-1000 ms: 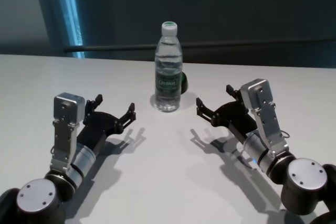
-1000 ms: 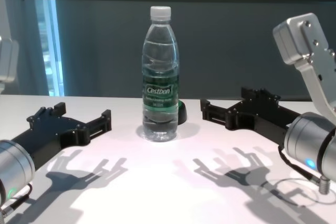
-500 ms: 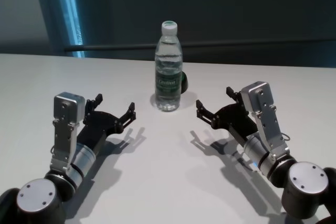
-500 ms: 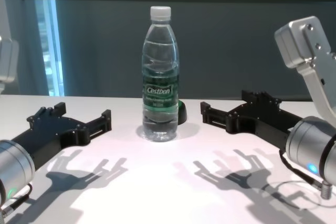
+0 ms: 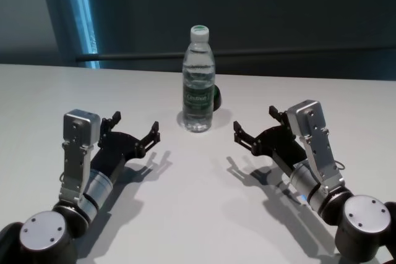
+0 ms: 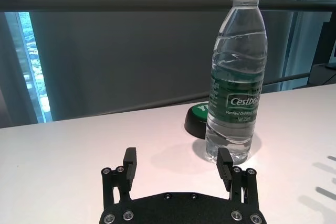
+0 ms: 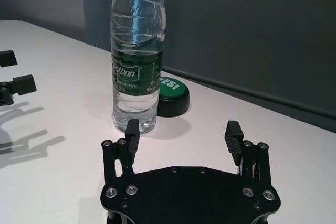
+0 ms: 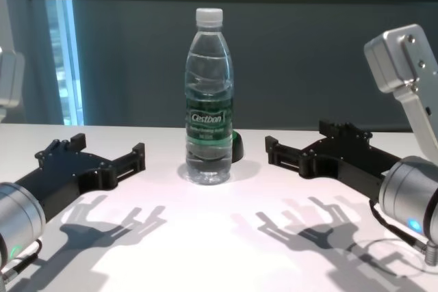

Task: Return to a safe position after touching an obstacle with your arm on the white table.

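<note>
Though near, right gripper (image 5: 253,130) (open) clears bottle (image 5: 198,85).

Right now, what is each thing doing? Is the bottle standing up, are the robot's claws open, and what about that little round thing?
Water bottle: upright on the white table, cap on, full of water, touched by neither gripper.
Left gripper: open, empty, low over the table, left of the bottle.
Right gripper: open, empty, low over the table, right of the bottle.
Round black-and-green object: flat on the table, just behind the bottle.
</note>
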